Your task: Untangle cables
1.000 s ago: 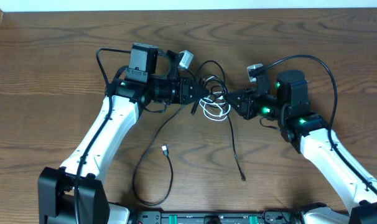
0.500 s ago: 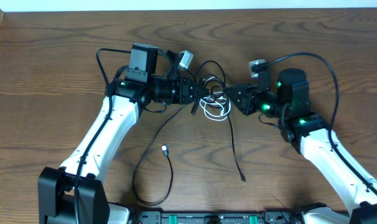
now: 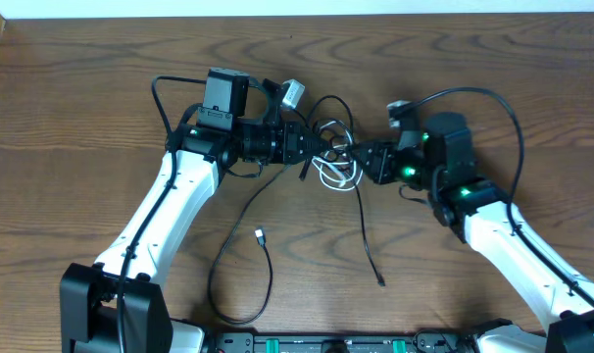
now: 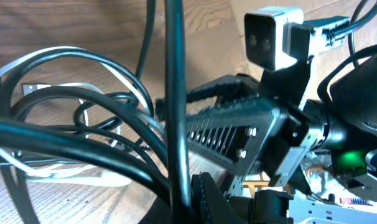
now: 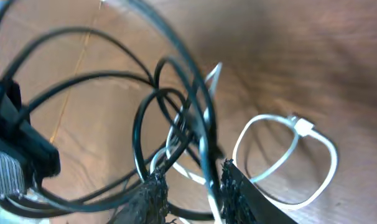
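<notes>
Inward, left hand (image 3: 312, 149) and right hand (image 3: 362, 161) level at cables (image 3: 328, 102)

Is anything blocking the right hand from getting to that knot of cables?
Nothing visible does. The right hand is right at the cables, with strands running between its fingers. The left hand pinches a black strand from the opposite side.

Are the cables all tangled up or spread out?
Tangled up. The black cables loop through each other and over the white cable in one bundle, not laid out apart.
</notes>
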Available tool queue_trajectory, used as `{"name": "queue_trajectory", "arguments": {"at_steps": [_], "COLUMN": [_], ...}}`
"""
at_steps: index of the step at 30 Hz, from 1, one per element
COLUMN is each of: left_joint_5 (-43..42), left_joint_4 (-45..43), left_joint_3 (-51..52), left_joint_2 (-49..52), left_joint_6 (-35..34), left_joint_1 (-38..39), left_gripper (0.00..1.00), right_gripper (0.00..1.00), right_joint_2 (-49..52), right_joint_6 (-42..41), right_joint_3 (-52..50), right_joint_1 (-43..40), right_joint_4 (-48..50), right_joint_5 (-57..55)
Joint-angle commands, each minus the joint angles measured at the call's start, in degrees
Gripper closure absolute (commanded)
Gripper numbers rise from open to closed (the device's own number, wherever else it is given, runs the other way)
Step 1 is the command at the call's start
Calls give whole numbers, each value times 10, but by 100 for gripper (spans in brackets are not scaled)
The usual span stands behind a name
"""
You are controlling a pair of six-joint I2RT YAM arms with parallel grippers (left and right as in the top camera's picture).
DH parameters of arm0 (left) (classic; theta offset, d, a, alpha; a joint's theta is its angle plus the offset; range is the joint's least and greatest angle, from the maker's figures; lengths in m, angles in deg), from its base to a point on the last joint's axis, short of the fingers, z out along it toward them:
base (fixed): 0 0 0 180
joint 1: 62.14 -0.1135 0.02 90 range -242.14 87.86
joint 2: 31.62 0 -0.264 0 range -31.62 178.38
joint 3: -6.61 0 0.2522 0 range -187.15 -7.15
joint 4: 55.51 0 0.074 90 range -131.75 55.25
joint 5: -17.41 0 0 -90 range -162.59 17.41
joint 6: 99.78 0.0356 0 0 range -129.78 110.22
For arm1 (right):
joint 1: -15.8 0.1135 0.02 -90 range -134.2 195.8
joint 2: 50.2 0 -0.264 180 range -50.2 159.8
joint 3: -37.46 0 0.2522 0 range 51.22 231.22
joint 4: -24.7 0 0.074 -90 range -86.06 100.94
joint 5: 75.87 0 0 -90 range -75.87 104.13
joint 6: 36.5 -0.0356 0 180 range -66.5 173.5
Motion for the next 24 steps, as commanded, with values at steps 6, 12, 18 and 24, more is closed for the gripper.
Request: {"name": "queue_trajectory", "arguments": {"at_steps": [6, 12, 18, 24], "left_joint_5": [-16, -16, -17, -41], "left_joint_4": [-2, -2, -1, -2], "left_joint_3": [-8, -8, -8, -8], "left_joint_2": [-15, -15, -15, -15], "left_joint_6": [12, 11, 11, 11], "left_joint_1": [1, 1, 1, 1], "left_gripper": [92, 92, 92, 92], "right_gripper": [73, 75, 75, 76], "right_joint_2": [6, 26, 39, 43], "right_joint_6": [-6, -15, -47, -108], "right_joint_3": [5, 5, 5, 5], "right_joint_1": [17, 38, 61, 68], "right_joint_4": [-46, -63, -46, -45], "right_joint_5": [-39, -48, -64, -127]}}
